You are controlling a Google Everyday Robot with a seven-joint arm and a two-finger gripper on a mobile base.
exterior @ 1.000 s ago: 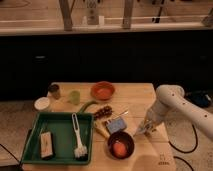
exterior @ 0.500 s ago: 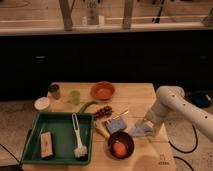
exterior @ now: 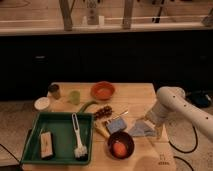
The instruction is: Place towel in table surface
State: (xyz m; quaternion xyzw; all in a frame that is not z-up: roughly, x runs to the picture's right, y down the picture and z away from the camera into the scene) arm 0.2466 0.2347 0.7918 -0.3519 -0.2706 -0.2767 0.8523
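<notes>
The towel (exterior: pixel 140 130) is a grey-blue cloth lying crumpled on the wooden table (exterior: pixel 135 97), near its right edge. My white arm reaches in from the right and bends down to it. The gripper (exterior: pixel 151 121) is at the towel's upper right corner, right over or touching the cloth. The arm's wrist hides how it meets the towel.
A green tray (exterior: pixel 37 132) at front left holds a white brush (exterior: pixel 77 137) and a tan block (exterior: pixel 46 145). A dark bowl with an orange fruit (exterior: pixel 120 145), a blue sponge (exterior: pixel 116 125), grapes (exterior: pixel 103 111), an orange bowl (exterior: pixel 103 91) and cups (exterior: pixel 75 96) lie left of the towel.
The towel has spread out lower on the table to the left of the gripper. The gripper has shifted slightly and stays at the towel's right corner.
</notes>
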